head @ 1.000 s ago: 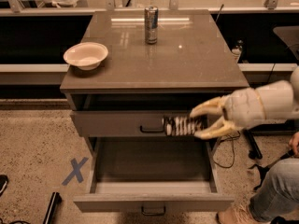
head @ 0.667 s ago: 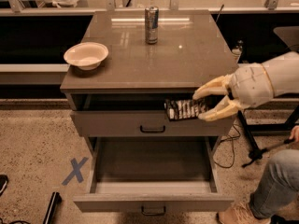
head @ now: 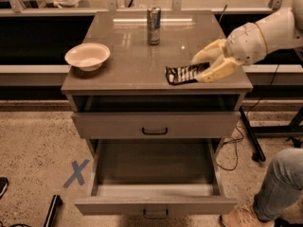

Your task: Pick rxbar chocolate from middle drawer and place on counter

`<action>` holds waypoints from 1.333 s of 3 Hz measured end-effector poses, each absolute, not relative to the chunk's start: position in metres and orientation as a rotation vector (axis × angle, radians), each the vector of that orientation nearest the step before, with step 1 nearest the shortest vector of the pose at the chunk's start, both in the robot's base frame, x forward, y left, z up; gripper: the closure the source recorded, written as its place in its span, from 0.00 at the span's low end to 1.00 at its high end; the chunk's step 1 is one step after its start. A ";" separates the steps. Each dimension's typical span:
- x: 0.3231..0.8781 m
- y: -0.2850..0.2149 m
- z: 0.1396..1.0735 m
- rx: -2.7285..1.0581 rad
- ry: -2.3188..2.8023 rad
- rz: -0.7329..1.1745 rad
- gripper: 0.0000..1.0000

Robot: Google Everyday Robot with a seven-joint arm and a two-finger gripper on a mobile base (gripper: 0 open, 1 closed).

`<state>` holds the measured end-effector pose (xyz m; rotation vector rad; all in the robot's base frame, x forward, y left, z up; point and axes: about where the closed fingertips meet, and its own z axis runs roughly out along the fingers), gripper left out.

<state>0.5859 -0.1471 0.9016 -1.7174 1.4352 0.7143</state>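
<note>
Since the chocolate bar (head: 181, 74) is already up at the bench (head: 128, 65), held at about 4 o'clock of the top and close to the front right edge, the step in hand looks like the set-down. The gripper (head: 200, 70) reaches in from 3 o'clock. Its two fingers (head: 210, 50) pinch the bar's right end, so the black wrapper sticks out toward 9 o'clock, roughly level. Whether the bar's underside touches the slab I cannot tell.

To do this well, I would carry the bar a little toward the middle of the bench before letting go. From where it is now, a slight slide toward 6 o'clock could tip it off the lip and down toward the open drawer (head: 156, 205), which stands pulled out below and shows no contents. Lower until the free end lies flat, then spread the fingers just enough to clear the wrapper. Lift straight up rather than dragging back toward 3 o'clock, since a light, slick wrapper is likely to cling to a pad and follow it. There is room to work: the can (head: 153, 25) stands well apart at 12 o'clock and the bowl (head: 87, 56) at 9 o'clock, so neither should be in the way of a short inward move.
</note>
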 end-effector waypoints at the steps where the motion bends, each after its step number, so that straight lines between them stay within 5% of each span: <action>1: 0.629 -0.147 0.905 -1.600 1.431 0.781 1.00; 4: 0.711 -0.168 0.854 -1.329 1.540 0.767 0.35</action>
